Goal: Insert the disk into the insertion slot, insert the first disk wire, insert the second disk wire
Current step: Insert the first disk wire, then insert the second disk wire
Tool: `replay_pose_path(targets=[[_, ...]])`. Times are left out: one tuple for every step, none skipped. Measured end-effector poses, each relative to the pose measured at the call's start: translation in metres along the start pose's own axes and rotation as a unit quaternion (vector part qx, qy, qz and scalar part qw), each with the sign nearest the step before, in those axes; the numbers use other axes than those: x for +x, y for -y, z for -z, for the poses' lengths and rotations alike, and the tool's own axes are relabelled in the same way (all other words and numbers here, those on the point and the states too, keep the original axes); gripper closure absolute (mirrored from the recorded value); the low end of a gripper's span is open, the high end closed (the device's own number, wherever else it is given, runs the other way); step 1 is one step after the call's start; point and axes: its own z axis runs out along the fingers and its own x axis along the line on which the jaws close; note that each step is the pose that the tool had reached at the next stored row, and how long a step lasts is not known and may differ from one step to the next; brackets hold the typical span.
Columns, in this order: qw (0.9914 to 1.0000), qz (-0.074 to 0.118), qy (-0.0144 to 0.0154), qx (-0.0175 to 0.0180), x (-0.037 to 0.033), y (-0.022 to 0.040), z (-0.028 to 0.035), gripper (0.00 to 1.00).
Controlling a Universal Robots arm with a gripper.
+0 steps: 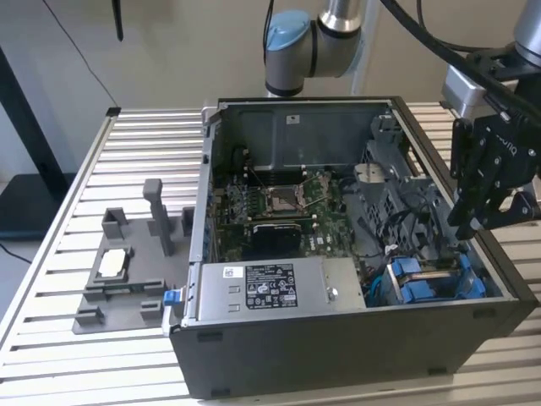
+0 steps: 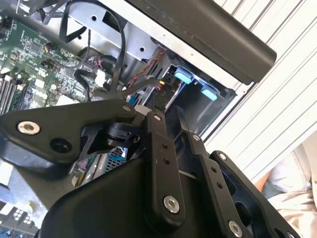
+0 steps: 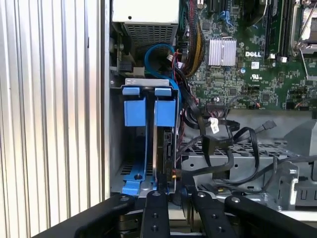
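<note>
disk (image 3: 167, 148): on edge inside the insertion slot (image 3: 115, 139) of PC case (image 1: 338, 355) | long axis along slot, blue tab end (image 3: 166, 106) pointing away from gripper (image 3: 176, 195) | gripper at disk's near end, fingers flanking it; pinching or not: cannot tell

The insertion slot (image 3: 115, 148) was boxed in: case wall (image 3: 105, 74) tight on one side, loose black cables (image 3: 218, 148) draped just beside it on the other, two blue carriers (image 3: 133, 106) and the disk (image 3: 167, 153) already standing inside. The gripper (image 1: 478, 227) hung over the case rim at the exterior view's right. Clear passage lay above the motherboard (image 1: 325, 216) and over the slatted table (image 1: 144, 144), save a grey fixture (image 1: 101, 296) there.
</note>
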Motion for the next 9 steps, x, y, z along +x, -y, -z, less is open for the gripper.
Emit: replay_pose_path(targets=[[1.0, 0.0, -0.0001, 0.0001, 0.0, 0.0, 0.0001, 0.74], [1.0, 0.0, -0.0001, 0.0002, 0.0, 0.0, 0.0001, 0.74], [1.0, 0.0, -0.0001, 0.0003, 0.0, -0.0001, 0.0001, 0.74], [1.0, 0.0, -0.0001, 0.0003, -0.0002, -0.0004, 0.0002, 0.74], [1.0, 0.0, -0.0003, 0.0003, -0.0003, -0.0005, 0.0004, 0.74], [1.0, 0.0, -0.0002, 0.0003, -0.0009, -0.0007, 0.0006, 0.74], [1.0, 0.0, -0.0001, 0.0002, -0.0016, -0.0011, 0.0009, 0.74], [1.0, 0.0, -0.0001, 0.0002, -0.0027, -0.0016, 0.0013, 0.74], [1.0, 0.0, -0.0001, 0.0, -0.0039, -0.0022, 0.0015, 0.74]])
